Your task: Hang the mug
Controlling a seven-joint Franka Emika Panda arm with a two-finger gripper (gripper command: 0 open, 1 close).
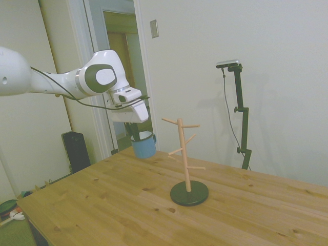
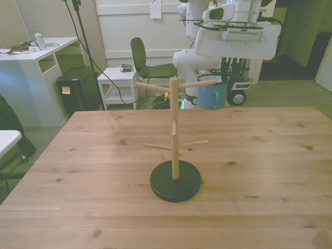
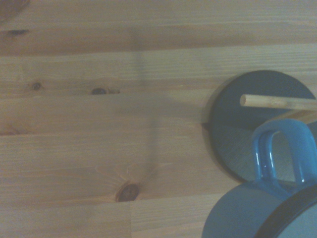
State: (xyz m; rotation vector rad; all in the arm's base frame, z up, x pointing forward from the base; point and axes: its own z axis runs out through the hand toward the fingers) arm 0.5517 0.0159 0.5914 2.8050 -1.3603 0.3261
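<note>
1. Upper left of the side view, the white arm point(image 1: 61, 82) reaches in with the gripper point(image 1: 137, 134) held high, and the mug point(image 1: 144, 145) hangs under it, well clear of the wooden table point(image 1: 102, 205) — so the step in hand reads as the carry toward the pegs, with the hang itself not yet done.

2. The fingers come down into the mug's mouth and pinch its wall; the gripper is closed on the mug, though the pads themselves are mostly hidden.

3. Middle of the side view stands the peg stand point(image 1: 181, 148) on its dark round base point(image 1: 189, 193), just right of the mug and apart from it.

4. In the front view the mug point(image 2: 212, 95) sits right of centre in the upper half, beside the tip of the upper peg point(image 2: 199, 83) — close, but whether they touch cannot be told.

5. The wrist view shows the handle point(image 3: 278, 153) as an open blue loop, with a peg point(image 3: 277, 102) lying just beyond it and not threaded through.

6. The next move, by this reading, calls for lining the loop up with a peg tip and sliding it on before letting go — a small opening, so the approach wants care.

7. The mug itself: small, light blue, a thin dark rim and glossy handle, held roughly upright, much shorter than the stand.
</note>
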